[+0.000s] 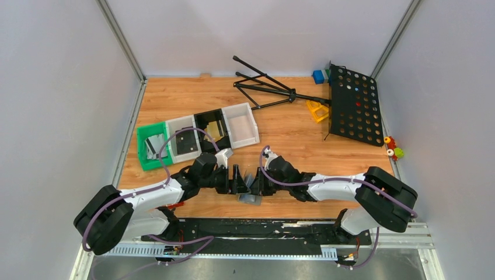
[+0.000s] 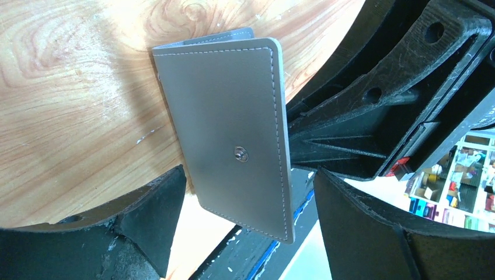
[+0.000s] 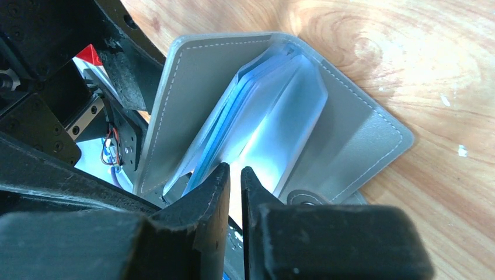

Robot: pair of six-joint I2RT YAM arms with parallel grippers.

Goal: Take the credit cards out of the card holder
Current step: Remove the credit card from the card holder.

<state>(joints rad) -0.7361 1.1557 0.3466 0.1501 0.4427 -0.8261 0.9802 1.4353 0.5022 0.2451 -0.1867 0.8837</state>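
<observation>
Wooden table (image 1: 280,134) bears trays (image 1: 142,149) holding credit cards (image 1: 215,129); card holder (image 3: 192,76) open.

We see the card holder (image 1: 251,195) raised on edge at the middle of the table's (image 1: 292,140) near side. It is a flat grey wallet with pale stitching along its rounded border and a small metal snap (image 2: 240,153) on its outer cover. It is spread partly open, with clear plastic sleeves (image 3: 262,116) fanned between the two covers and its side tab (image 3: 303,198) low down. We cannot tell whether any sleeve holds a card. Three credit cards lie flat in the row of trays (image 1: 248,125) farther back: a silvery card (image 1: 155,144) in the green compartment, a black card (image 1: 187,143) in the next, and a gold card (image 1: 215,129) in the black one.
</observation>
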